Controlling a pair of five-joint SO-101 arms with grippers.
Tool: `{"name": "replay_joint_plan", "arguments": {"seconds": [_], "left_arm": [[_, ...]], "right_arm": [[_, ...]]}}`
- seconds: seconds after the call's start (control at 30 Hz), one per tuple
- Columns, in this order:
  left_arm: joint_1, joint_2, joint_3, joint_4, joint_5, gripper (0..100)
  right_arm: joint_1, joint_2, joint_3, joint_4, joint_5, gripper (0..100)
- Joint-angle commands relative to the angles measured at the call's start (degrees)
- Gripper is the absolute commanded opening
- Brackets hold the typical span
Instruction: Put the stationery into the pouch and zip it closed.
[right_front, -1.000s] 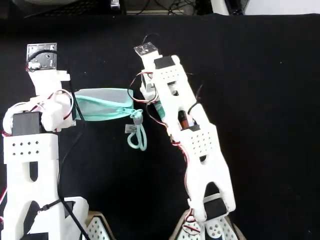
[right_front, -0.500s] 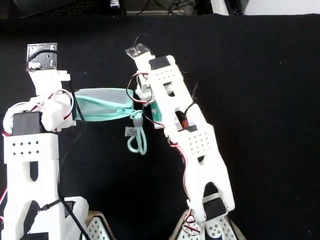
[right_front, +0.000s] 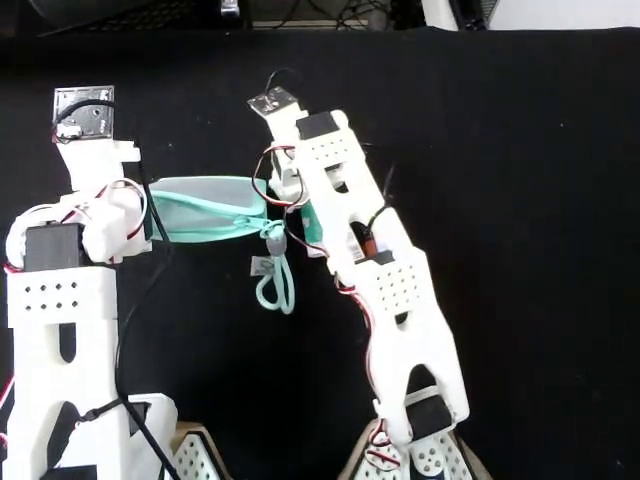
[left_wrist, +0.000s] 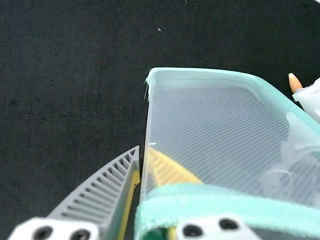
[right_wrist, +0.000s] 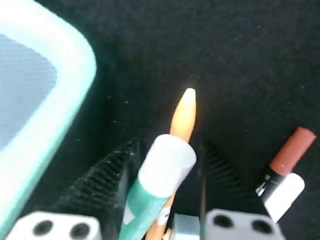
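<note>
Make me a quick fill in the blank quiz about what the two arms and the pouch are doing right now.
1. The left gripper grips one end of the ____.
2. The right gripper is closing on a pencil and a ____-capped pen.
3. A loose marker on the cloth has a ____ cap.
Missing words: pouch, white, red.

Overhead camera looks down; close wrist cameras share the pouch (left_wrist: 215, 130).

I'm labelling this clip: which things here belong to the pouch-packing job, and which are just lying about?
Job: pouch, held by left gripper; teal pen and orange pencil between right gripper's open fingers; loose red-capped marker.
Lying about: black cloth; cables at the table's far edge.
</note>
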Motion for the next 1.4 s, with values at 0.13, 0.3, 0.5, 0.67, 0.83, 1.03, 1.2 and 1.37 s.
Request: {"name": "replay_joint_plan", "arguments": {"seconds": [0.13, 0.3, 0.5, 0.67, 0.83, 1.03, 1.2, 1.37], "left_arm": [[-0.4, 0.4, 2.3, -0.4, -0.1, 3], [-0.4, 0.4, 2.3, -0.4, -0.1, 3], [-0.3, 0.4, 2.3, -0.4, -0.1, 3], [0.0, 0.4, 2.3, -0.4, -0.1, 3], [-0.4, 0.4, 2.3, -0.4, -0.1, 3], [-0.5, 0.4, 2.3, -0.4, -0.1, 3], [-0.5, 0.4, 2.3, -0.4, -0.1, 3], [-0.5, 0.4, 2.3, -0.4, -0.1, 3]], "right_arm": [[-0.4, -3.9, -1.5, 0.6, -1.1, 1.5], [0.1, -4.2, -1.7, 1.4, -1.1, 1.2], [1.9, -11.2, 2.3, 1.8, -1.1, 1.3], [3.6, -27.9, 20.8, -6.4, -0.9, 1.3], [1.1, -46.8, 50.0, -22.9, -0.8, 1.3], [6.2, -59.0, 72.2, -33.8, 5.4, 1.3], [17.7, -59.6, 73.6, -34.3, 9.4, 1.3], [27.0, -59.5, 72.7, -35.3, 13.3, 1.3]]}}
